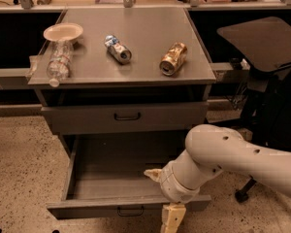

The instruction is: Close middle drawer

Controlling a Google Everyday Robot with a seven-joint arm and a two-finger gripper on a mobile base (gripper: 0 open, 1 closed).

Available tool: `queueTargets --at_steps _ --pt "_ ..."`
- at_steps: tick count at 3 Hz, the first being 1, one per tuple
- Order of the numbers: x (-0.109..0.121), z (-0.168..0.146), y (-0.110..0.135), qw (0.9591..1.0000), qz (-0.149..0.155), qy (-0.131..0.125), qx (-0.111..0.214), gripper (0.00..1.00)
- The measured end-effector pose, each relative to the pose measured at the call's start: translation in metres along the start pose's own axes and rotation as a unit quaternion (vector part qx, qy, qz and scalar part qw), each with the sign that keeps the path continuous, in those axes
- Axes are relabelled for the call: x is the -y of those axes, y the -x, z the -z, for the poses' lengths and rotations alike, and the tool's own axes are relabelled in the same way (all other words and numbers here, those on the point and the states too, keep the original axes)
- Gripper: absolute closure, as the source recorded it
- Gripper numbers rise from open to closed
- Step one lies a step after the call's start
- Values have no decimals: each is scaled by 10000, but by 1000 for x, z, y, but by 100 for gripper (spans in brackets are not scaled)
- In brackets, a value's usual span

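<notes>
Hanging at lower centre of frame, the gripper (172,218) apparently touches the front panel of the extended middle drawer (114,178); it is almost fully open.

Lab or office workspace, indicated by grey metal cabinet (145,28), speckled floor (19,154), wheeled chair (262,40), cluttered bench (223,6) behind, gripper (172,221) seen low at the pulled-out middle drawer (97,206) front
</notes>
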State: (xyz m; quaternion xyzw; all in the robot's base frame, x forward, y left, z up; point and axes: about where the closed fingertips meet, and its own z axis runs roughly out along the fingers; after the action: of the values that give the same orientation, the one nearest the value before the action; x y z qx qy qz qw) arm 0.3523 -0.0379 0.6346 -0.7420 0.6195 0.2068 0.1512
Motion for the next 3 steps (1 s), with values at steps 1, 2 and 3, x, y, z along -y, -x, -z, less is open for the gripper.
queueTargets --at_steps 1,2,3 --pt "15 -14 -18 9995 -99 -315 16 19" --pt "32 -45 -56 9965 -247 -793 98 42" --pt "51 -74 -96 9915 -388 -1234 146 73"
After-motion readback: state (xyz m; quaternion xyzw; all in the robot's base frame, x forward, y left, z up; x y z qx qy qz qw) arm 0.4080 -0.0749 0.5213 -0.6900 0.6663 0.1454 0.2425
